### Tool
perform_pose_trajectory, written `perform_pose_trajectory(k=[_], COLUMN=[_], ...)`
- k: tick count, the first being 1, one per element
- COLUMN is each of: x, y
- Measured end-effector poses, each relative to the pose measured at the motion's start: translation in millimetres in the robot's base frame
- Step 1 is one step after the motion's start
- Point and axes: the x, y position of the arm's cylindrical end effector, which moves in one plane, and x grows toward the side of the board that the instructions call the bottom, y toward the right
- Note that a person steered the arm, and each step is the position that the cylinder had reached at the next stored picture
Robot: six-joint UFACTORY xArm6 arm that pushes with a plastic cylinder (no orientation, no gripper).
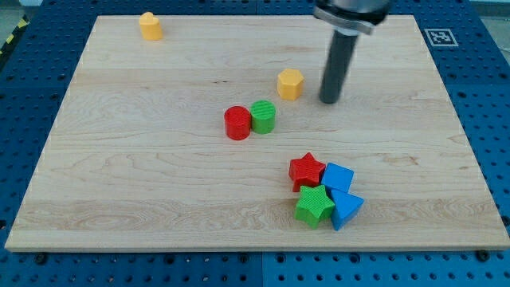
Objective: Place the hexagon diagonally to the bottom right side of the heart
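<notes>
The yellow hexagon (291, 83) lies on the wooden board a little above the middle. The yellow heart (150, 25) stands far off at the view's top left. My tip (329, 100) rests on the board just to the right of the hexagon, with a small gap between them.
A red cylinder (237, 123) and a green cylinder (263, 116) touch each other below and left of the hexagon. At the lower right a red star (307, 171), a green star (315, 206), a blue cube (338, 177) and a blue triangle (346, 209) cluster together. The board's (119, 175) edges border blue pegboard.
</notes>
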Motion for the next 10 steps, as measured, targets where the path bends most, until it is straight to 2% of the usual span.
perform_pose_trajectory(k=[1,3,4,6,7,8,9,10], x=[-13.0,-26.2,-51.0,-54.1,-58.3,-62.9,-72.0,-60.0], y=[-80.5,-79.0,-106.9,-65.4,-88.5,-154.8,-162.8,-100.8])
